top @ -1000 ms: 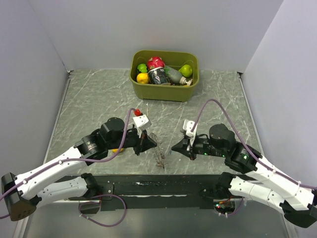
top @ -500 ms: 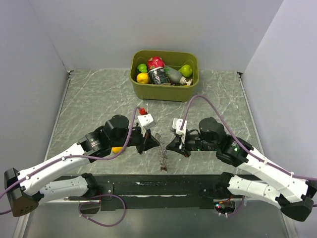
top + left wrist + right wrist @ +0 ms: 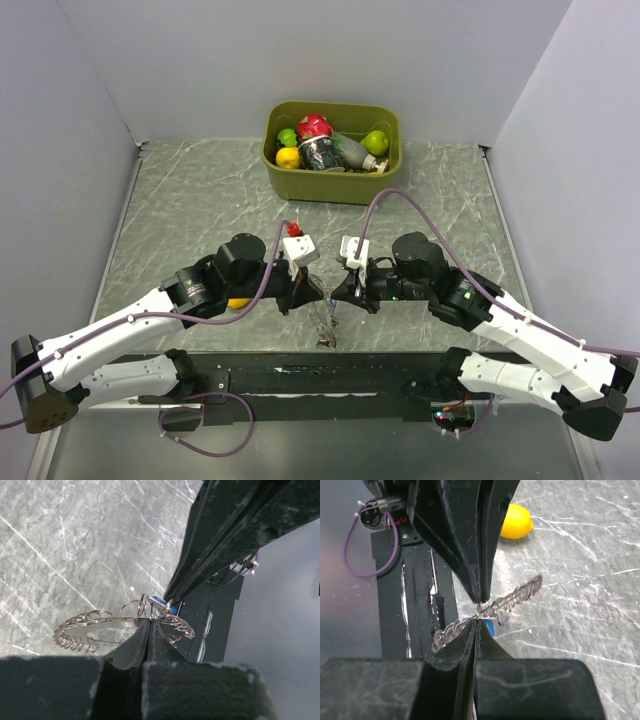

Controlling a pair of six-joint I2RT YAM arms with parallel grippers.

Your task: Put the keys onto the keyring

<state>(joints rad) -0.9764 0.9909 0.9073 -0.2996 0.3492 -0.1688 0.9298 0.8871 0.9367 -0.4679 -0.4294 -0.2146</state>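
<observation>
Grey veined marble all round, and the arms meet nose to nose near its front edge. Up close, the left gripper is pinched tight on the keyring, an open metal hoop fringed with springy wire loops, held edge-on off the surface. Opposite, the right gripper has its jaws closed to a sliver at that same rim; whether it nips a loop, can't tell. The blue key peeks out beside the tips. The lemon sits near, the black base strip runs just below, and the green bin stands well clear at the back.

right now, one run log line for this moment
left gripper: shut on keyring | right gripper: shut on blue key at keyring rim
</observation>
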